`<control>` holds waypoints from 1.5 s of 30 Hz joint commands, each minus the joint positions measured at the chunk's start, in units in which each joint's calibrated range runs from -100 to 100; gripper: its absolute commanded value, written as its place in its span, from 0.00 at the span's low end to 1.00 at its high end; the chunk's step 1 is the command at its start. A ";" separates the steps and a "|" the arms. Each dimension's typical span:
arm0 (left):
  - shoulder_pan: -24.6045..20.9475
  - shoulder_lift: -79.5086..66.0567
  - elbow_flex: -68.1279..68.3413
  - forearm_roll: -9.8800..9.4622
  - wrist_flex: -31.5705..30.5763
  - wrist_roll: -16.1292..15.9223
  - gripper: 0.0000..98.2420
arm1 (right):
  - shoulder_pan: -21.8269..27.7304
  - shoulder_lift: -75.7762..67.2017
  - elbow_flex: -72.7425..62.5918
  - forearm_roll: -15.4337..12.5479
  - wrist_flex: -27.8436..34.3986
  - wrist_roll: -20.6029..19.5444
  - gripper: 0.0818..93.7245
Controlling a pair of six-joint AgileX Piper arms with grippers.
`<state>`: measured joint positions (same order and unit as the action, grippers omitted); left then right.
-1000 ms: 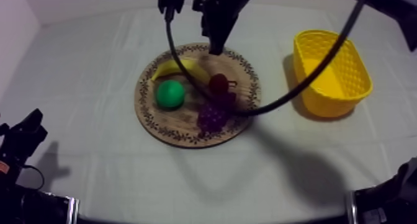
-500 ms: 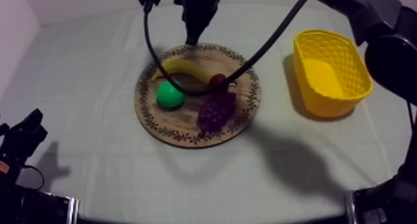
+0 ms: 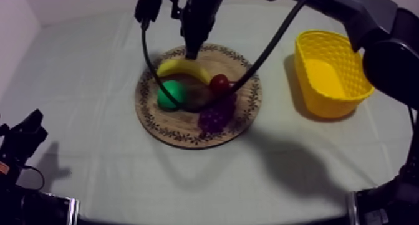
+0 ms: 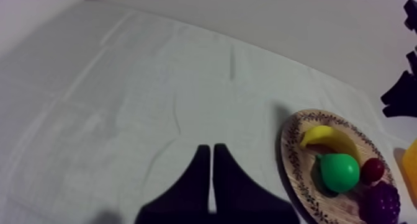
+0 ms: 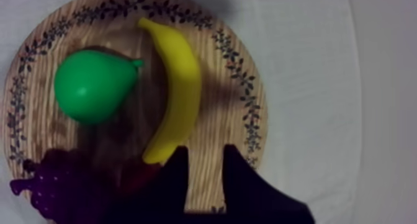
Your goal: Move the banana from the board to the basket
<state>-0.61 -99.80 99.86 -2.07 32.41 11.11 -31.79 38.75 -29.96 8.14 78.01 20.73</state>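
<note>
Right gripper (image 5: pixel 206 155) over smooth, curved banana (image 5: pixel 177 84).

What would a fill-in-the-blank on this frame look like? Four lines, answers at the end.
1. The banana lies on the wooden board beside the green ____.
2. The right end effector hovers over the board near the banana's end, fingers ____ (open or shut).
3. The left end effector is ____ (open or shut) on nothing.
4. The yellow basket holds ____ fruit.
Missing words: pear; open; shut; no.
</note>
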 commanded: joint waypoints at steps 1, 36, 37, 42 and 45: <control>0.00 -0.03 0.03 -0.01 0.00 0.00 0.00 | -0.06 -0.11 0.68 0.16 0.17 -0.03 0.22; 0.00 -0.03 0.03 -0.01 0.00 0.00 0.00 | 0.75 -2.19 5.11 -2.11 -3.44 1.39 0.90; 0.00 -0.03 0.03 -0.01 0.00 0.00 0.00 | 0.74 -1.90 5.11 -2.08 -3.53 1.32 0.90; 0.00 -0.03 0.03 -0.01 0.00 0.00 0.00 | 0.60 0.67 3.61 -2.04 -3.43 0.93 0.90; 0.00 -0.03 0.03 -0.01 0.00 0.00 0.00 | 0.48 2.76 2.18 -2.00 -3.33 0.60 0.89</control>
<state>-0.61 -99.80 99.86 -2.07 32.41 11.11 -31.27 40.69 -27.35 6.05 74.53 21.46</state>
